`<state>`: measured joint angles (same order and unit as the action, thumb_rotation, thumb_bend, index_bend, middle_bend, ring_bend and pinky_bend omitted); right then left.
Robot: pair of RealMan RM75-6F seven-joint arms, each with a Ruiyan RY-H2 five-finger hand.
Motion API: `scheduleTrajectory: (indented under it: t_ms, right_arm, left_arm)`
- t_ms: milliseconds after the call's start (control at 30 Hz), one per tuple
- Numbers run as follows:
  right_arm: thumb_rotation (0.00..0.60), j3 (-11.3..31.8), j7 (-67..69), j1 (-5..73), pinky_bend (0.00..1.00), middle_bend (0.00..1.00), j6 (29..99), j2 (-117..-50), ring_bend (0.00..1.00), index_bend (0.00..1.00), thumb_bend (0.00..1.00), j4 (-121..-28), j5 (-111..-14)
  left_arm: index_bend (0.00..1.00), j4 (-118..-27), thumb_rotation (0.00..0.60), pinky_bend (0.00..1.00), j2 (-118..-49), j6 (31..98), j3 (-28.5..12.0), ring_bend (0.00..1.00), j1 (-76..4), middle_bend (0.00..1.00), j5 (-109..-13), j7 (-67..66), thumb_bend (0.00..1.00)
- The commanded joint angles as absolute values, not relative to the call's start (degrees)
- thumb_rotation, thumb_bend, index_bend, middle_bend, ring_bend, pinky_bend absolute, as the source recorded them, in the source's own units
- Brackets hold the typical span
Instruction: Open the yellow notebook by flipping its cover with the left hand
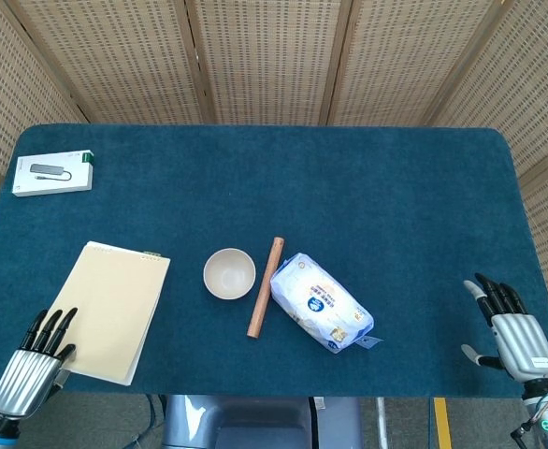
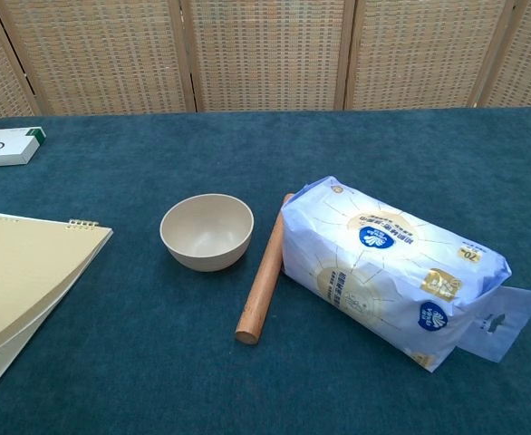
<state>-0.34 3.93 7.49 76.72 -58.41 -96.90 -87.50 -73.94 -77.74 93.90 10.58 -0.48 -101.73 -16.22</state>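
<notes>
The yellow notebook (image 1: 115,311) lies at the near left of the worktop (image 1: 367,206), its spiral binding at the far edge and its near end reaching the worktop's front edge. In the chest view the cover (image 2: 21,272) sits slightly raised above the pages at the near corner — a small gap shows there, but the cover is far from turned over. Judged from this, the opening is barely begun; the full flip of the cover is yet to be done.

The left hand (image 1: 33,360) is at the notebook's near left corner, fingers extended and somewhat apart, fingertips at or over the cover's edge. Whether it pinches the cover cannot be told from the head view, and the chest view does not show the hand.

The right hand (image 1: 512,332) rests well apart at the near right, fingers spread, holding nothing.

Just right of the notebook stands a beige bowl (image 1: 229,273), then a wooden rolling pin (image 1: 265,299) and a blue-and-white bag (image 1: 323,301) touching it. A white box (image 1: 53,173) lies at the far left.
</notes>
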Motion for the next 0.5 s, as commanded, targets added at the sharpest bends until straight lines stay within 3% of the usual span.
scheduleTrajectory:
  t_ms: [33,500]
  right_arm:
    - [0.6,-0.32,3.92,7.46,0.03,0.0,76.79,-58.42,0.0,0.02,0.23,-96.9,-87.49]
    - [0.6,-0.32,3.87,7.46,0.03,0.0,76.8,-58.44,0.0,0.02,0.23,-96.85,-87.51]
  left_arm:
    - [0.78,-74.18,0.6,0.0,-77.15,94.3,11.04,0.0,0.21,0.0,-102.0,-15.96,0.44]
    - [0.79,-74.58,0.6,0.0,-75.52,95.16,13.1,0.0,3.29,0.0,-103.55,-15.64,0.44]
